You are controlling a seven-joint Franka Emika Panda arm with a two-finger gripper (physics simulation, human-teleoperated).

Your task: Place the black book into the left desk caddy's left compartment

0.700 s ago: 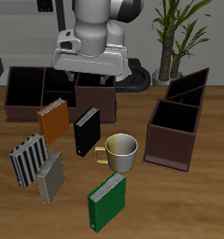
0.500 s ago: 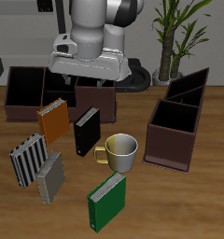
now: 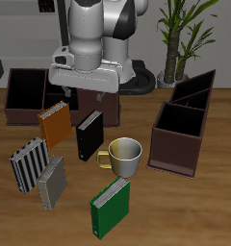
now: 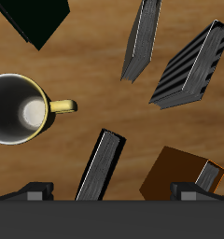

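1. Wooden table [image 3: 199, 207], potted plant [image 3: 180, 34] behind; large things first: left desk caddy [image 3: 181, 130] broadside, partly behind the arm, holding nothing of the task yet.
2. Second caddy [image 3: 36, 91] end-on, well off to one side of the jaws.
3. Gripper [image 3: 87, 96] lower than in the earlier frames and shifted slightly, now hanging over the black book [image 3: 89, 135]; reads as a descent toward a grasp, not begun.
4. Jaws wide apart, clamped on nothing; in the wrist view black book [image 4: 100, 166] sits between them, below, untouched.
5. Nothing on the table moved since earlier: mug [image 3: 124, 155] just beside the book, green book [image 3: 111, 207], orange book [image 3: 55, 123].
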